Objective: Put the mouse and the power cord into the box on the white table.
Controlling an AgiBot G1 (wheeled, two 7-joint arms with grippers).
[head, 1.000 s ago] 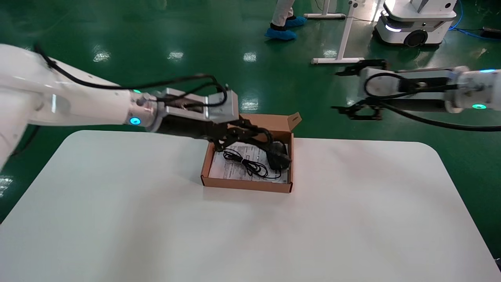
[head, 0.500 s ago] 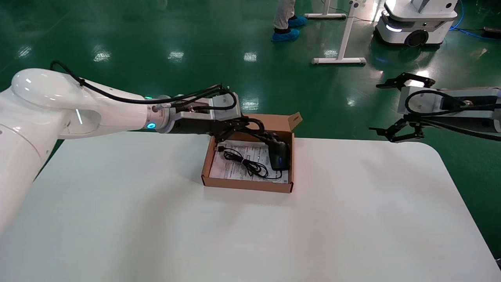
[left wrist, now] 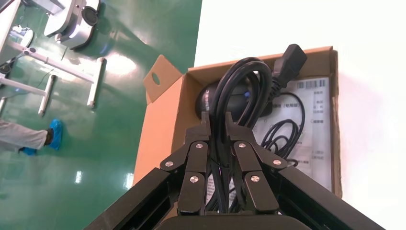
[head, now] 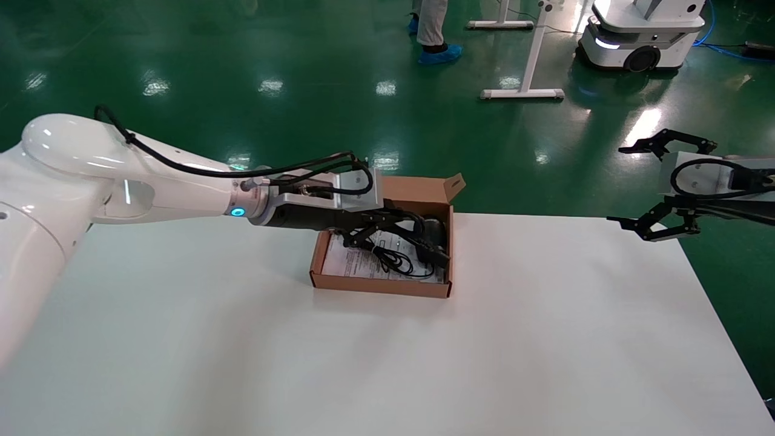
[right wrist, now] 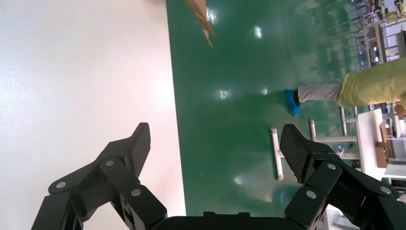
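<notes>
While the left pincer (left wrist: 218,125) pinches the power cord (left wrist: 239,84), its fingers pressed onto the thick, glossy black loops, the bundle hangs low inside the box (head: 378,284), a chunky black plug (left wrist: 290,60) jutting toward one corner. Under the loops lies the mouse (left wrist: 230,98), a matte black oval mostly hidden by the cord, with its thin cable (head: 393,261) tangled on a white printed sheet (left wrist: 318,124) lining the box floor. That sheet carries a barcode and small print too fine to read. The box is shallow brown corrugated cardboard with one notched flap (head: 454,184) standing up, and it sits near the far edge of the smooth white desk (head: 387,363). Off the desk's right far corner, the right pincer (head: 657,184) hovers with fingers spread wide over the glossy green floor (head: 303,72).
</notes>
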